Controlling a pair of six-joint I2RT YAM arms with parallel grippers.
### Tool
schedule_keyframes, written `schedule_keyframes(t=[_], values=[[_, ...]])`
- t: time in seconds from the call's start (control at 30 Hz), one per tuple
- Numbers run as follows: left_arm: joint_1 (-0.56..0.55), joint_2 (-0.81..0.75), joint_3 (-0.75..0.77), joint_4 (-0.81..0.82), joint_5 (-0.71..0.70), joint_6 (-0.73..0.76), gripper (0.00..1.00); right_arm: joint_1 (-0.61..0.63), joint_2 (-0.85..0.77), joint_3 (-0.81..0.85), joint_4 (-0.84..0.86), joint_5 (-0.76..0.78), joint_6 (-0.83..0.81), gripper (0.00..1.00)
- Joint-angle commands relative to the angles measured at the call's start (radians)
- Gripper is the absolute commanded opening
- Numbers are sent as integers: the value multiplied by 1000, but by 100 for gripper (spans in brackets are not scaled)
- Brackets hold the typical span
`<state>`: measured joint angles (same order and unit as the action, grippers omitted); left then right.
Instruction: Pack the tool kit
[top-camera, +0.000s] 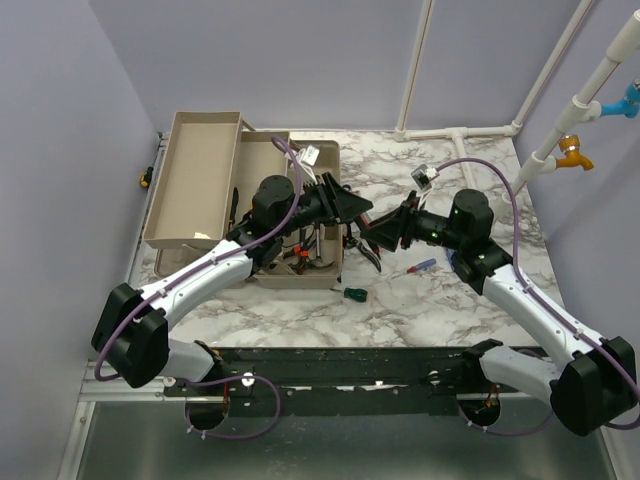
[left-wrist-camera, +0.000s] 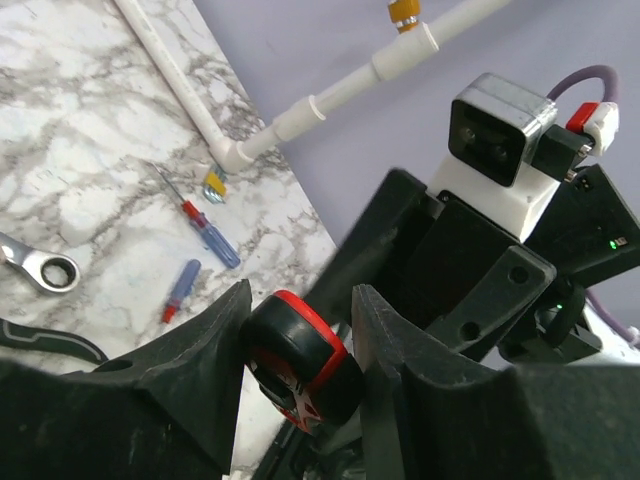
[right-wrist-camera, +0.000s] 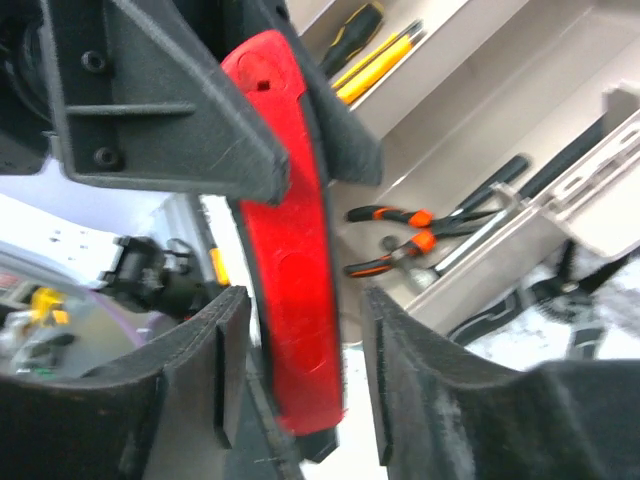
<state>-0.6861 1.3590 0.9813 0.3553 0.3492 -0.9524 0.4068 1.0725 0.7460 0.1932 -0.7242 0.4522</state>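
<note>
L gripper (left-wrist-camera: 300, 300) pinches red knife (right-wrist-camera: 290, 250); R gripper (right-wrist-camera: 305, 297) (facing it) seems loose around it.

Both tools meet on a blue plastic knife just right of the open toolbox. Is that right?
Wrong colour: the plastic knife is red with black trim, as both wrist views show. The left tool and right tool do meet on it just right of the open beige-trayed toolbox.
</note>
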Motion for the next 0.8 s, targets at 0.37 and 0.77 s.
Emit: schedule_keyframes(t=[0.37, 0.77], values=[[195, -229, 113, -490, 11, 293, 0, 7, -130, -18, -35, 182, -31, 70], [278, -265, 440, -1030, -559, 753, 0, 6, -171, -49, -33, 311, -2, 70]])
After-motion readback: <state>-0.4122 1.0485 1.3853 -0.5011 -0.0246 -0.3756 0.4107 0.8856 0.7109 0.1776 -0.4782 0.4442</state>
